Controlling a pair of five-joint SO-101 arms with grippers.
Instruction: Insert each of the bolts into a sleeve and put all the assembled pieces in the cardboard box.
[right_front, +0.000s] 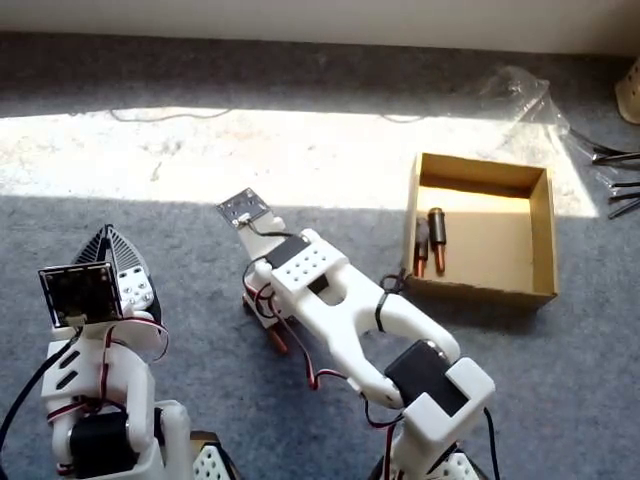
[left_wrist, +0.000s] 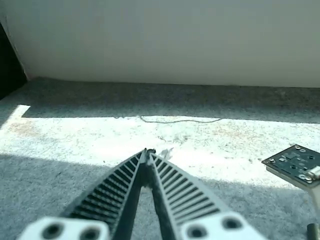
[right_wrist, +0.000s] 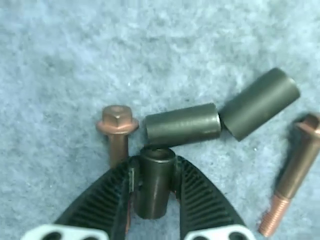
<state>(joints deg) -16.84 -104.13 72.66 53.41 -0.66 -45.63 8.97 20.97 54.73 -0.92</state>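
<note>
My right gripper (right_wrist: 156, 162) is shut on a dark sleeve (right_wrist: 154, 185) standing on end on the grey carpet. Two more sleeves (right_wrist: 183, 124) (right_wrist: 260, 103) lie just beyond it. One copper bolt (right_wrist: 118, 131) lies against one finger, and a second bolt (right_wrist: 292, 175) lies off to the other side. In the high view the right arm (right_front: 330, 300) covers this cluster, with one bolt end (right_front: 278, 340) peeking out. The cardboard box (right_front: 540, 225) to the right holds two assembled pieces (right_front: 436, 240). My left gripper (left_wrist: 146, 155) is shut and holds nothing, raised at the near left (right_front: 115, 250).
A clear plastic bag (right_front: 515, 90) and dark tools (right_front: 615, 180) lie beyond and right of the box. A sunlit band crosses the carpet (right_front: 200, 150). A thin cable (left_wrist: 177, 120) lies far off. The right arm's camera board (left_wrist: 295, 162) sits close to the left gripper.
</note>
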